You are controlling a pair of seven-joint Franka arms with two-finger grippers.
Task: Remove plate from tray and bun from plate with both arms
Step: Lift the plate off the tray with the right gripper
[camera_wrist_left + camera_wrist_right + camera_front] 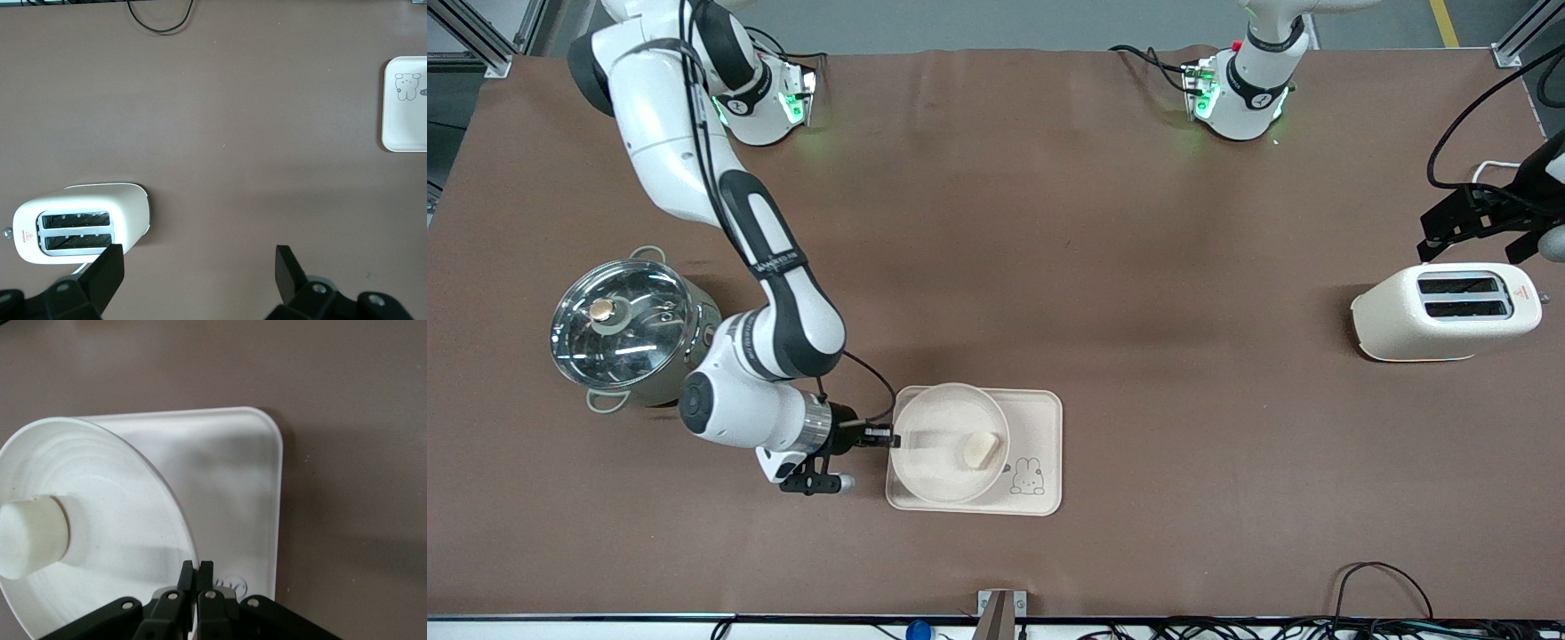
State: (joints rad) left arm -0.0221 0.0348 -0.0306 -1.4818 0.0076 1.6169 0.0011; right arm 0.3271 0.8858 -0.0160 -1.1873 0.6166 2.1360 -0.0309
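Observation:
The round cream plate (943, 427) lies over the rabbit tray (1040, 418), overlapping the tray's edge that is farther from the front camera. The pale bun (980, 450) sits in the plate. My right gripper (891, 438) is shut on the plate's rim at the side toward the right arm's end of the table. The right wrist view shows the plate (113, 513), the bun (32, 537), the tray (233, 473) and the right gripper (197, 571) pinching the rim. My left gripper (1458, 222) is open and empty over the table beside the toaster, and it also shows in the left wrist view (200, 273).
A steel pot with a glass lid (627, 324) stands close beside the right arm's wrist. A cream toaster (1445, 311) stands at the left arm's end of the table, seen too in the left wrist view (83, 217). Cables lie along the edge nearest the front camera.

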